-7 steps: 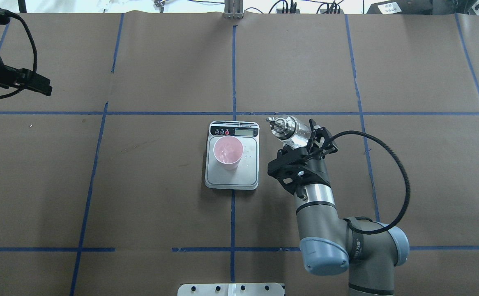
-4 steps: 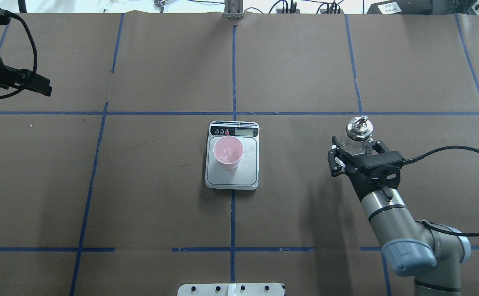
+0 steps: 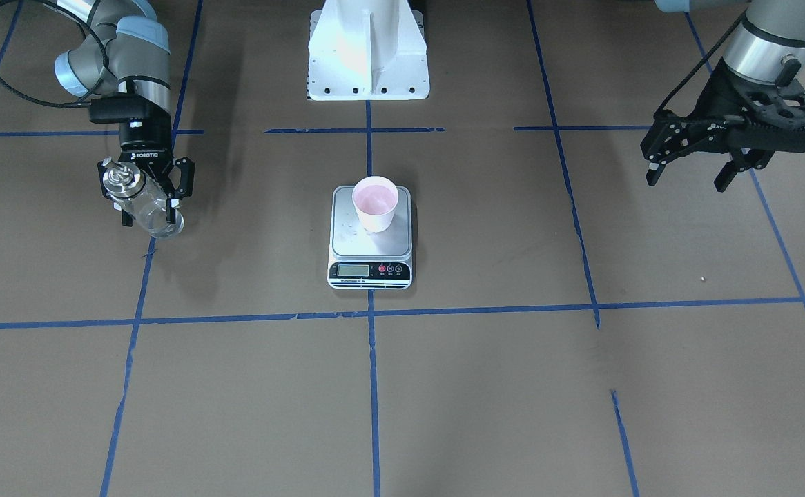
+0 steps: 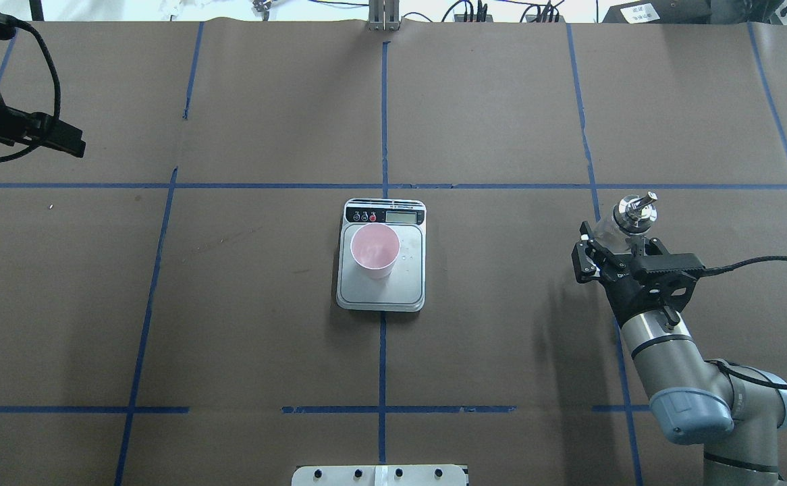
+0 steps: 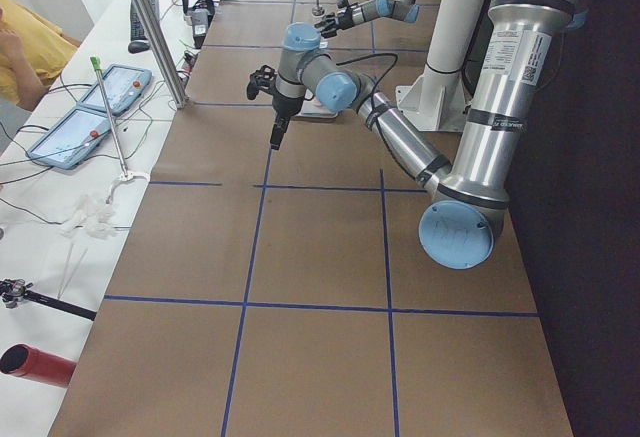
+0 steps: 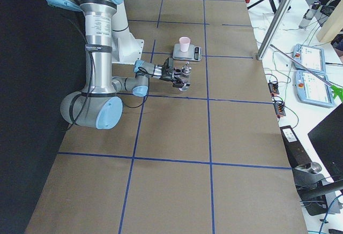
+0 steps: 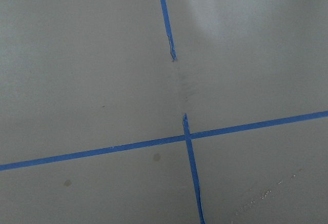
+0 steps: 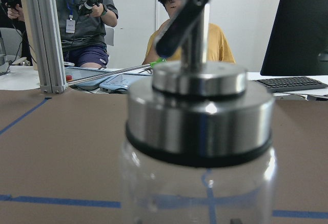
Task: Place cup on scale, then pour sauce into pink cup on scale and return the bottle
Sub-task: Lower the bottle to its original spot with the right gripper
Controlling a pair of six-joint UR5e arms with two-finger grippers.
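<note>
The pale pink cup (image 4: 374, 250) stands upright on the middle of the scale (image 4: 403, 290), also in the front view, cup (image 3: 375, 203) and scale (image 3: 390, 241). My right gripper (image 4: 619, 244) is shut on the clear bottle (image 4: 631, 214) with the silver spout cap and holds it upright, far to the right of the scale, low over the table. The bottle shows in the front view (image 3: 147, 210) and fills the right wrist view (image 8: 200, 111). My left gripper (image 3: 703, 166) is open and empty, high at the table's far left.
The scale's display (image 3: 353, 270) faces the operators' side. Small droplets lie on the platform next to the cup. Blue tape lines cross the brown paper. The robot's white base (image 3: 368, 48) is at the near edge. Operators and tablets (image 6: 313, 73) are beyond the far edge.
My right arm swung the bottle from beside the scale's right edge far out to the right and turned it from tilted to upright. The cup, scale and left arm have not moved.
</note>
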